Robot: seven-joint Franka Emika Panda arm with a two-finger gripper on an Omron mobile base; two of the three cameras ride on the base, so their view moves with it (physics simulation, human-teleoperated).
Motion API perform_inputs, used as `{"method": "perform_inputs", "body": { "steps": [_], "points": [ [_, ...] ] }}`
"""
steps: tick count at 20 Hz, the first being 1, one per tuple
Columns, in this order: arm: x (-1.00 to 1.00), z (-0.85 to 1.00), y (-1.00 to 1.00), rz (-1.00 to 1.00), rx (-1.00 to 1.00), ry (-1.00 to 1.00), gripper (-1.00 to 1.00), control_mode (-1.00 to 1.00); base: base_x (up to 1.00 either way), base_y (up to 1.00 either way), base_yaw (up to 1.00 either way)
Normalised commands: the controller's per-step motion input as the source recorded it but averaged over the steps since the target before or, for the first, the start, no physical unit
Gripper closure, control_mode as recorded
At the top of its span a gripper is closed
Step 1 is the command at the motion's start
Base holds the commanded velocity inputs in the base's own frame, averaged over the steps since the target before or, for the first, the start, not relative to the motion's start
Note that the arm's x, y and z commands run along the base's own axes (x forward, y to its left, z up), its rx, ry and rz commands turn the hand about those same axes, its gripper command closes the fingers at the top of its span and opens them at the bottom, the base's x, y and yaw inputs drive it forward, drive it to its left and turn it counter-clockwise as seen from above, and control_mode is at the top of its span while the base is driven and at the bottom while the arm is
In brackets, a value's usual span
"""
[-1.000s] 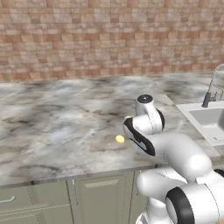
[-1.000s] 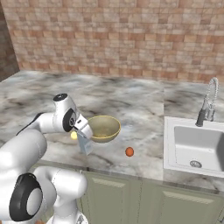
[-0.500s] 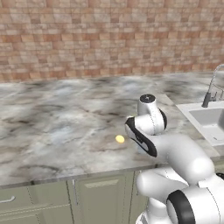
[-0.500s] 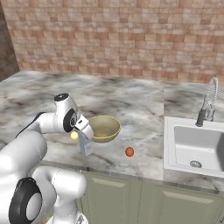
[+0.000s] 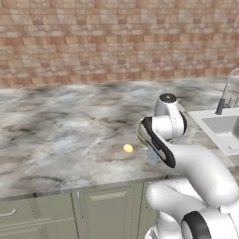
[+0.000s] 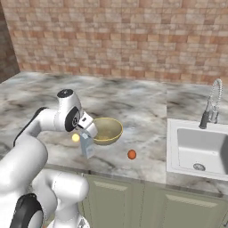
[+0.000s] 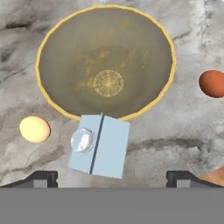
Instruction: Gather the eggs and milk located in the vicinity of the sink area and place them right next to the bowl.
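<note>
Honestly, from the left base view my own arm blocks most of it: I see a sliver of the milk (image 5: 152,156) beside a small yellow ball (image 5: 128,148), and only a bit of the bowl.

Right base view: the milk (image 6: 87,145) stands upright against the bowl (image 6: 106,131), under the gripper (image 6: 87,128); the egg (image 6: 132,154) lies apart, toward the sink (image 6: 198,147).

Hand view: fingers (image 7: 41,178) spread wide either side of the milk (image 7: 100,145), holding nothing. Lifting crookedly could clip and topple the carton. Whether it touches the rim I can't tell.
</note>
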Motion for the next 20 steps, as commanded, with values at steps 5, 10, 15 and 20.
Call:
{"method": "perform_inputs", "body": {
  "steps": [5,10,15,20],
  "points": [
    [-0.31,0.19,-0.09,0.03,0.01,0.0,-1.0,-1.0,0.0,0.0,0.0],
    [-0.53,0.0,-0.24,0.0,0.0,0.0,-1.0,-1.0,0.0,0.0,0.0],
    [-0.56,0.04,-0.39,0.0,0.0,0.0,-1.0,-1.0,0.0,0.0,0.0],
    [-0.31,0.16,-0.52,0.0,0.02,-0.01,-1.0,-1.0,0.0,0.0,0.0]
  ]
}}
